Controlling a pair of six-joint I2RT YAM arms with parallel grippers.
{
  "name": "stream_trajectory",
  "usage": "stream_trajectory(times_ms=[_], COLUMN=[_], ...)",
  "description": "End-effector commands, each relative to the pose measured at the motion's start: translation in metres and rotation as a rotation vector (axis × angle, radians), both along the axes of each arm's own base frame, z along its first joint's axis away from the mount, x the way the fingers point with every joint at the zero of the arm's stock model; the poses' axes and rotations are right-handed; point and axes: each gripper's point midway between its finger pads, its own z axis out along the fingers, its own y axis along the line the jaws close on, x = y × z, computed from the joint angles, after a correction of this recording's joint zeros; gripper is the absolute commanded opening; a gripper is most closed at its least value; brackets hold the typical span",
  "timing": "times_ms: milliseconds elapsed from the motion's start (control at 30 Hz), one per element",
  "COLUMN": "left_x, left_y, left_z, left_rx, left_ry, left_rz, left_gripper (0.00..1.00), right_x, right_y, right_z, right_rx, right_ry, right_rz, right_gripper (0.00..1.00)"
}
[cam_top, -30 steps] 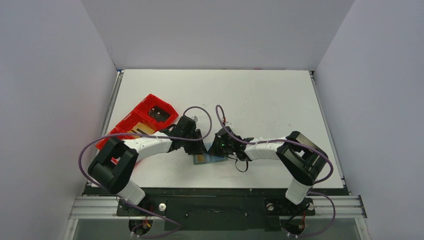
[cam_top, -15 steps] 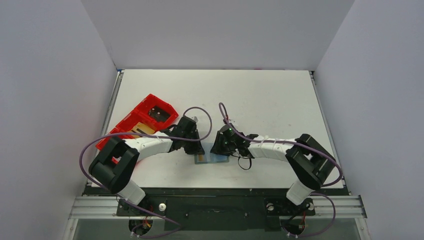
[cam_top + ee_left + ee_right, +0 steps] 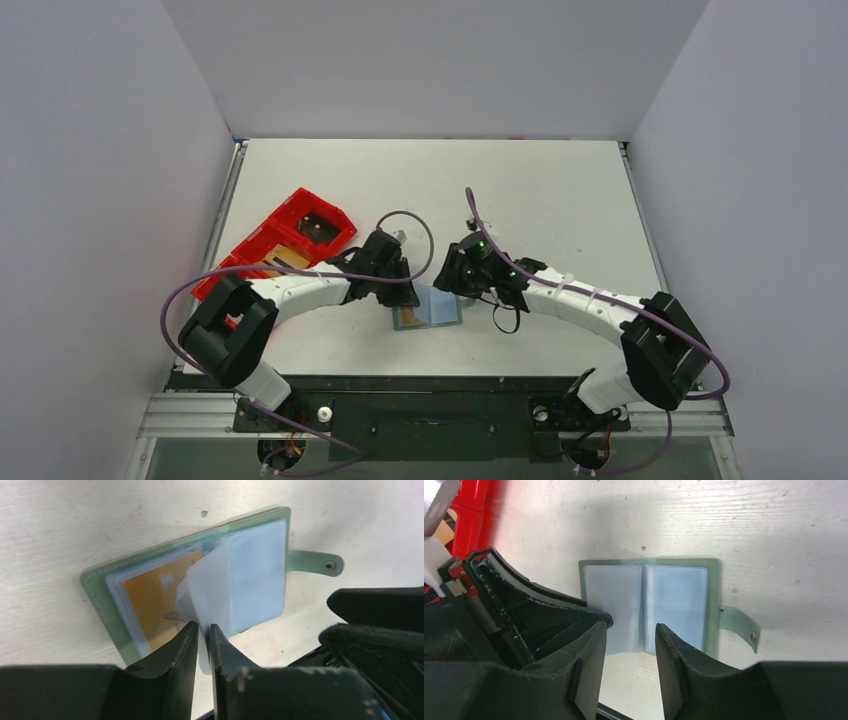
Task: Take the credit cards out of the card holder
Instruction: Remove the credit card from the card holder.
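Observation:
The grey-green card holder [image 3: 100, 587] lies open on the table, its snap tab [image 3: 315, 562] to the right. It also shows in the top view [image 3: 432, 308] and in the right wrist view [image 3: 713, 600]. A tan-gold card [image 3: 152, 597] sits under clear sleeves in its left half. The right half looks bluish [image 3: 260, 580]; I cannot tell card from sleeve there. My left gripper [image 3: 202, 627] is shut on a clear sleeve page [image 3: 210, 580] and lifts it. My right gripper [image 3: 630, 630] is open and empty, above the holder's far edge.
A long red tray [image 3: 280, 245] with a dark item and a tan item in it lies left of the left arm; its corner shows in the right wrist view [image 3: 471, 510]. The left gripper's body [image 3: 504, 610] is close beside the right fingers.
My right gripper has pulled back up and to the right, off the card holder, which now shows more fully. My left gripper stays at the holder's middle.

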Motion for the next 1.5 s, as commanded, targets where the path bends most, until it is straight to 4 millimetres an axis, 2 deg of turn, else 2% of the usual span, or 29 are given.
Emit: stream_trajectory(times_ms=[0,167,300,633,767,933,1033,1133,1167,1267,1300,1333,1467], left_x=[0.017,0.019,0.021,0.022,0.025,0.030,0.035,0.043,0.045,0.050,0.046,0.048,0.039], left_y=[-0.029,-0.050,-0.064,-0.090,-0.097,-0.100,-0.093,-0.073,-0.060,-0.028,-0.018,-0.008,0.022], left_z=[0.037,0.046,0.043,0.036,0.044,0.064,0.077,0.089,0.082,0.084,0.075,0.078,0.061], left_rx=[-0.090,-0.112,-0.111,-0.123,-0.136,-0.155,-0.143,-0.114,-0.081,-0.043,-0.023,-0.023,0.014], left_ry=[-0.100,-0.119,-0.112,-0.100,-0.115,-0.152,-0.176,-0.211,-0.204,-0.214,-0.199,-0.204,-0.177], left_rz=[-0.042,-0.077,-0.102,-0.153,-0.166,-0.159,-0.140,-0.094,-0.070,-0.012,0.000,0.020,0.056], left_gripper=[0.16,0.27,0.35,0.45,0.50,0.54,0.56,0.57,0.57,0.57,0.57,0.56,0.51], right_x=[0.005,0.005,0.004,-0.002,-0.003,-0.003,-0.002,-0.002,-0.002,-0.003,-0.002,-0.003,-0.001], right_y=[-0.019,-0.036,-0.046,-0.067,-0.070,-0.070,-0.068,-0.065,-0.062,-0.051,-0.045,-0.041,-0.014], right_z=[0.012,0.011,0.014,0.013,0.012,0.014,0.016,0.017,0.019,0.019,0.023,0.020,0.021], right_rx=[-0.025,-0.061,-0.076,-0.104,-0.109,-0.107,-0.099,-0.091,-0.080,-0.059,-0.047,-0.050,-0.023], right_ry=[-0.039,-0.054,-0.066,-0.075,-0.077,-0.080,-0.082,-0.080,-0.080,-0.070,-0.077,-0.068,-0.061], right_rz=[-0.037,-0.077,-0.096,-0.137,-0.141,-0.143,-0.141,-0.133,-0.125,-0.094,-0.082,-0.071,-0.017], right_gripper=[0.38,0.38,0.38,0.38,0.38,0.38,0.38,0.38,0.38,0.38,0.38,0.38,0.38])
